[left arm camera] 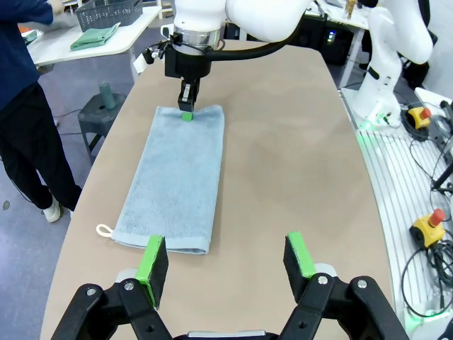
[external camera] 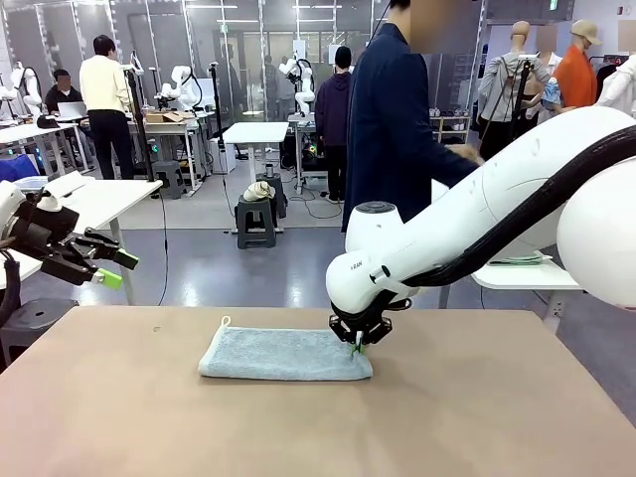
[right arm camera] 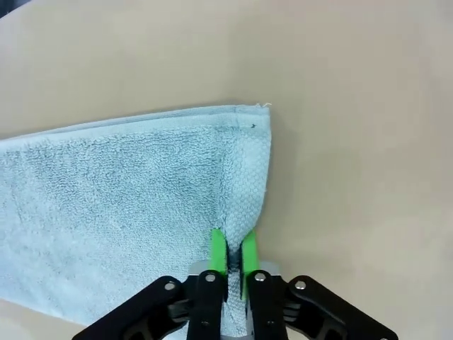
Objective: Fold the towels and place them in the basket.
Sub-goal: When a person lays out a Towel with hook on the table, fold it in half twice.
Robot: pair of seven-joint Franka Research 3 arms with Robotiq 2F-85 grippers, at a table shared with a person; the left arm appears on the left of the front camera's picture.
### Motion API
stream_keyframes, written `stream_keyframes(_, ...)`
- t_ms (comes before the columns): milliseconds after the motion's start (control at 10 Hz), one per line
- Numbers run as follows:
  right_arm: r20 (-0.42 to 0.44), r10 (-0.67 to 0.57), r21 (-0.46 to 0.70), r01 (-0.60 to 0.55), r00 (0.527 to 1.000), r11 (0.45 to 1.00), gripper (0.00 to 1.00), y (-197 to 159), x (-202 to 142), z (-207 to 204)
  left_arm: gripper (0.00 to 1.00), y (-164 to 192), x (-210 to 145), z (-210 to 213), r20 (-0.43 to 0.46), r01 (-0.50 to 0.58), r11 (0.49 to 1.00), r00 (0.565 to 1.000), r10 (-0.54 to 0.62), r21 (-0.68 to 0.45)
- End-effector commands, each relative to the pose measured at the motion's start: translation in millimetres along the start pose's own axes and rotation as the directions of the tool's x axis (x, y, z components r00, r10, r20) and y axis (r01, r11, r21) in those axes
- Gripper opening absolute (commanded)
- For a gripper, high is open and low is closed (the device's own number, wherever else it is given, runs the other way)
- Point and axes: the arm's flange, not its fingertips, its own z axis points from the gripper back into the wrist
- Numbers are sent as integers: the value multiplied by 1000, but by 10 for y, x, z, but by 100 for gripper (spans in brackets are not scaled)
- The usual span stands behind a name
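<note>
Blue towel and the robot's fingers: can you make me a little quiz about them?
1. True or false: the right arm's fingers are pinching one end of the blue towel.
2. Pick one. The left arm's fingers are: A) open, holding nothing; B) shut on the towel; C) holding a cup.
3. Short answer: what colour is the cloth lying next to the basket?

Key: 1 true; 2 A; 3 green.

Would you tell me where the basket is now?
In the left wrist view, the basket sits on a white table at top left, behind the green towel.
</note>
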Motion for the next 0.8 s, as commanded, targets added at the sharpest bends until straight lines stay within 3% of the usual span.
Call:
stream_keyframes(0,-3,-26,-71,26,1000,997,0,17,12,-117,84,-11,17,15,-5,7,1000,1000,-7,-3)
stream_keyframes(200,-14,-9,-78,8,1000,997,0,-24,14,-98,84,-11,17,15,-5,7,1000,1000,-7,-3)
stream_keyframes(300,32,27,-62,-24,999,998,0,-132,17,-44,84,-11,17,15,-5,7,1000,1000,-7,-3)
stream_keyframes(500,53,89,-45,-87,995,995,0,-464,14,103,84,-11,17,15,-5,7,1000,1000,-7,-3)
stream_keyframes(700,63,76,-59,-73,995,996,0,-790,8,212,84,-11,17,15,-5,7,1000,1000,-7,-3)
